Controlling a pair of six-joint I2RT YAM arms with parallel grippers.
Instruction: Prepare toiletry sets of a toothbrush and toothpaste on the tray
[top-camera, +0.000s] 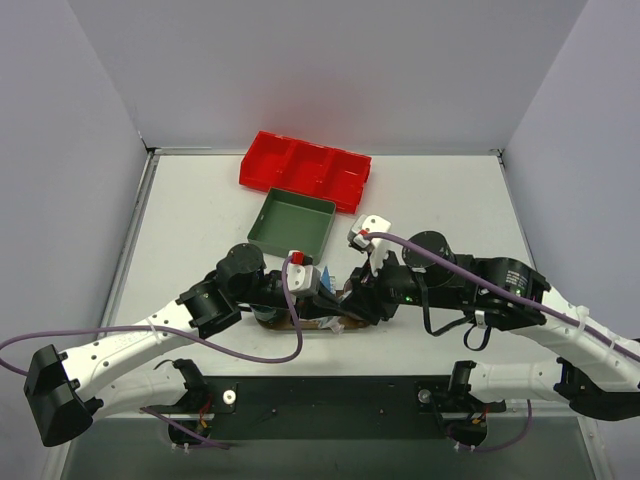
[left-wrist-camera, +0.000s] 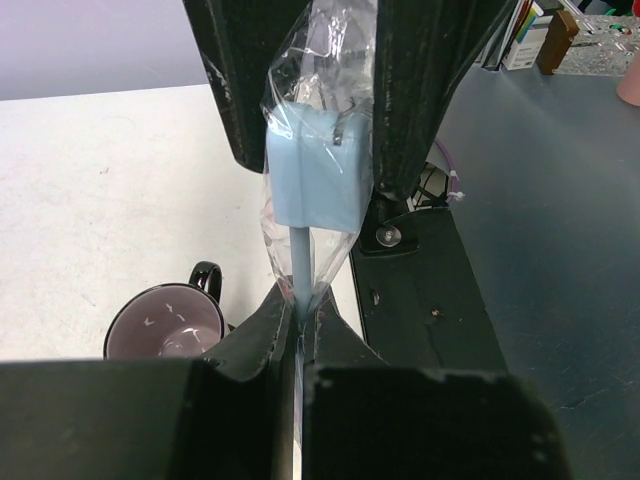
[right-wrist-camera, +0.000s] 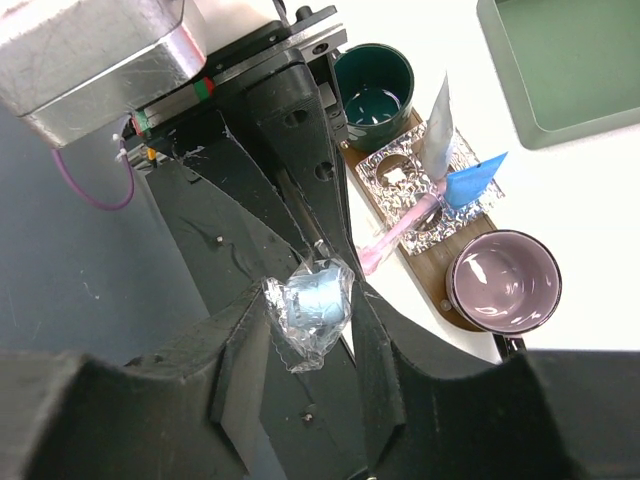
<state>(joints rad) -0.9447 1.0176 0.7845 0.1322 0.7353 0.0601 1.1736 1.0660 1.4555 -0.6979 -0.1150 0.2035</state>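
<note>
Landmark: the tray (right-wrist-camera: 468, 238), a brown board with a mug at each end.
On the tray: a foil sheet (right-wrist-camera: 410, 180) carrying a white tube (right-wrist-camera: 437, 130), a blue tube (right-wrist-camera: 472, 180) and a film-wrapped pink toothbrush (right-wrist-camera: 395, 235) that pokes out over the tray's near long edge.
Task's thing: a wrapped toothbrush (left-wrist-camera: 318, 170), pale blue under clear film. It is held up in the air, just off that near long edge on the arm-base side, and touches neither the tray nor the worktop.
Long axis: it runs straight from one end effector to the other, stem toward the left arm and blocky head toward the right.
Left end effector (left-wrist-camera: 297, 320): pressed together on the thin blue stem, with film bunched in the pinch.
Right end effector (right-wrist-camera: 310, 300): partly spread, one finger on each side of the head. The crumpled film touches both, but I cannot tell whether it is squeezing.
Nearer arm: neither, since both are at the brush, one on each end.
Likely step: pulling the film off along that axis, or passing the brush across, before it goes to the tray.
Risk: the film may slide while the brush stays put.
</note>
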